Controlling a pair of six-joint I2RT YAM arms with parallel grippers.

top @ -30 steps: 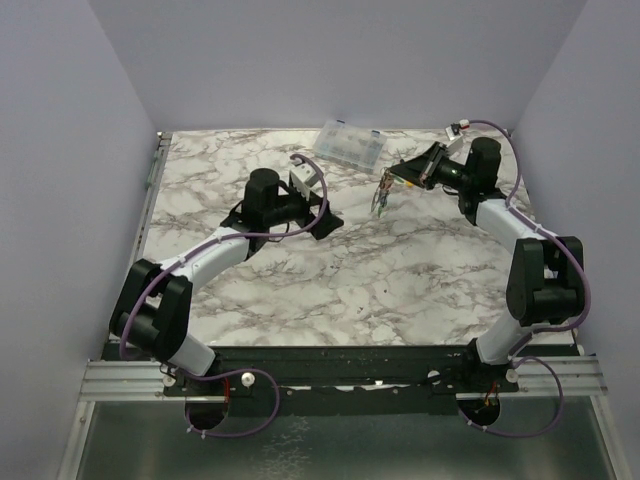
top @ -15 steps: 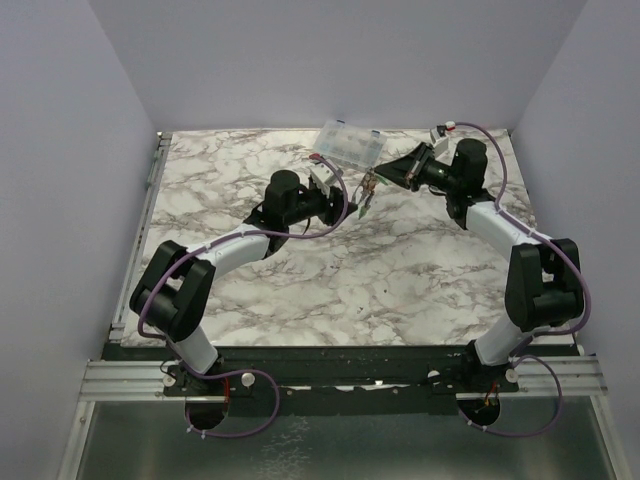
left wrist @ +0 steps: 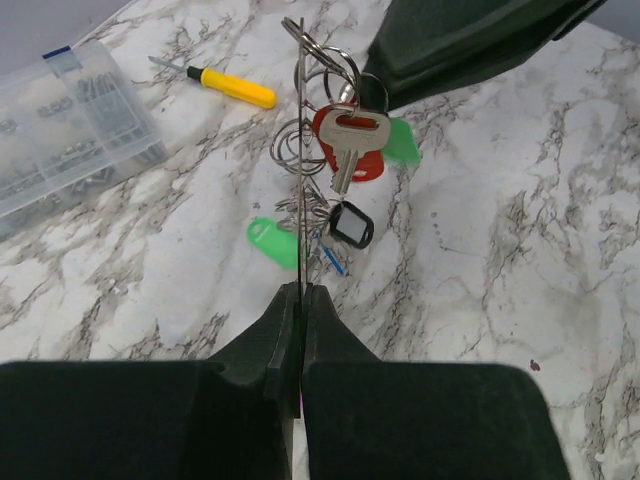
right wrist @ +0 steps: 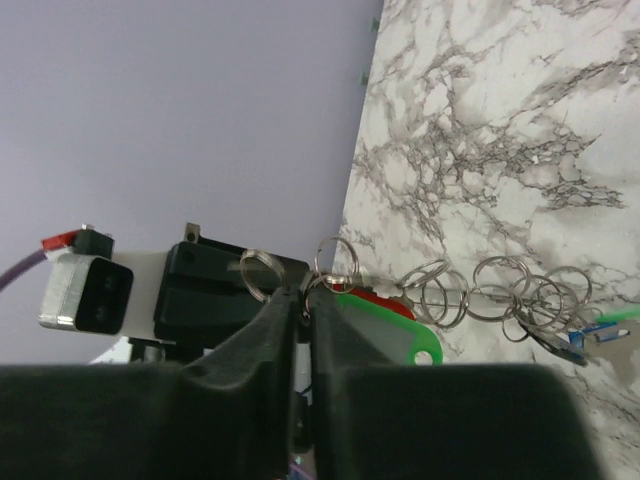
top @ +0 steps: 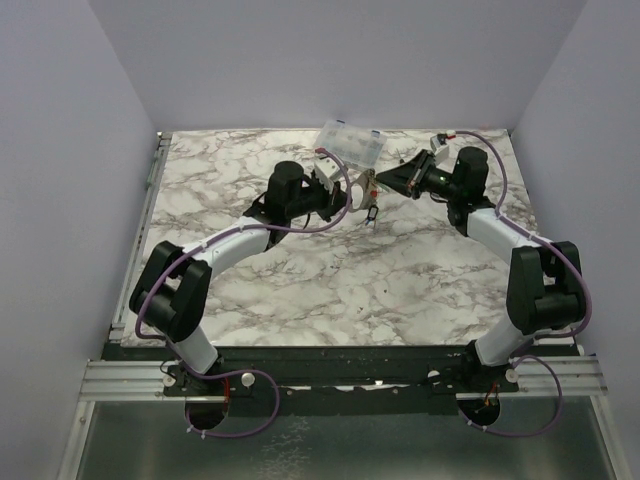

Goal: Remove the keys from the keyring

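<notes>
Shifted only slightly at upper centre since a second ago, the left fingers (left wrist: pixel 280 335) pinch the keyring (left wrist: pixel 300 225) shut above the desk (left wrist: pixel 500 260), the right fingers (right wrist: pixel 272 335) sit barely parted at its top with their grip unclear, and the keys (left wrist: pixel 345 150) all look still threaded on.

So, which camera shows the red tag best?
Left wrist: the red tag hangs close, partly behind a silver key. Right wrist shows only a sliver above the green tag. Top view: too small to tell.
</notes>
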